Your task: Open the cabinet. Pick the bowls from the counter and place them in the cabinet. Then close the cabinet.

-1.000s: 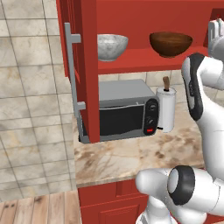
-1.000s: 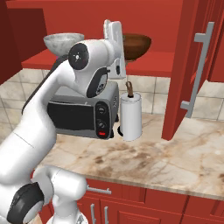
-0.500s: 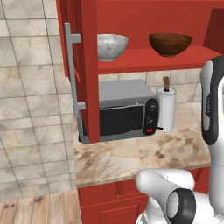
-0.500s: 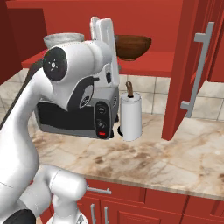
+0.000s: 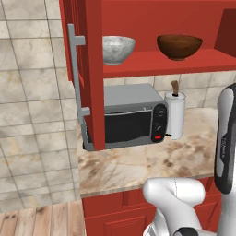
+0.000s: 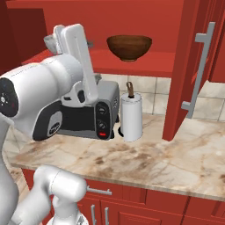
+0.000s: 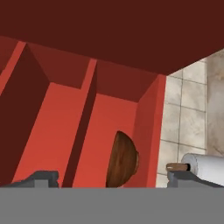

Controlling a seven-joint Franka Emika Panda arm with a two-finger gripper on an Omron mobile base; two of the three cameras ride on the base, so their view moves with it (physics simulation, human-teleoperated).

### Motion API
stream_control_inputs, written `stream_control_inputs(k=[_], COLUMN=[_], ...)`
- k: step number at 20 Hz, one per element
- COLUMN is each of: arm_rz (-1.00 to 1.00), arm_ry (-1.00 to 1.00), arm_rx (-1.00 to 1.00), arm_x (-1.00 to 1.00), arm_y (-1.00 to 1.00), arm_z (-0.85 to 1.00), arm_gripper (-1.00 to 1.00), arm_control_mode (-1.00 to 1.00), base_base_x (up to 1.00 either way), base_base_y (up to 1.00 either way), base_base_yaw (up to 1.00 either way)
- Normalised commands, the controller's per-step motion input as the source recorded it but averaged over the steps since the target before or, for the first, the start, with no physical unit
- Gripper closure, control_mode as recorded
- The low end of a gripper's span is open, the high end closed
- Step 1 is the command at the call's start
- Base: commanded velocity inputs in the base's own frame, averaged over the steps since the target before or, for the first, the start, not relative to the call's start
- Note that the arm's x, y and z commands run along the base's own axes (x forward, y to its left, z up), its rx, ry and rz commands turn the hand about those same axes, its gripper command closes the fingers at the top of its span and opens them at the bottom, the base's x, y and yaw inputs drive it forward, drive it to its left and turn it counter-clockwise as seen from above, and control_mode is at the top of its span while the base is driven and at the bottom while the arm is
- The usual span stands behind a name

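Observation:
The red cabinet [image 5: 152, 18] stands open, both doors swung out. On its inner shelf [image 5: 184, 62] sit the grey-white marble bowl [image 5: 118, 49] on the left and the dark wooden bowl [image 5: 179, 46] on the right. The right base view also has the wooden bowl [image 6: 129, 47], while my arm hides most of the marble bowl [image 6: 49, 42]. My gripper [image 7: 113, 178] is open with nothing between its fingertips [image 7: 42, 177]. It is drawn back from the shelf, and the wooden bowl [image 7: 123, 161] lies some way beyond it.
A grey microwave [image 5: 131, 120] and a paper towel roll [image 5: 175, 115] stand on the marbled counter [image 5: 138, 166] under the shelf. The left door [image 5: 92, 69] with its bar handle [image 5: 75, 78] and the right door [image 6: 191, 66] jut out over the counter. Red base cabinets [image 6: 145, 206] lie below.
My arm has pulled back from the shelf, toward the right edge of the left base view, and looms larger in the right base view. Both bowls stay on the shelf.

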Motion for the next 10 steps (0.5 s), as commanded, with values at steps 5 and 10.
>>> stream_control_inputs(k=[5,10], arm_rz=[0.00,0.00], arm_ry=[-0.04,-0.04], arm_rx=[0.00,0.00], arm_x=[-0.63,-0.50], arm_y=[0.00,0.00], arm_z=[0.00,0.00], arm_gripper=[-1.00,-1.00], arm_control_mode=[-1.00,-1.00], base_base_x=[0.00,0.00], base_base_y=[0.00,0.00], base_base_yaw=[0.00,0.00])
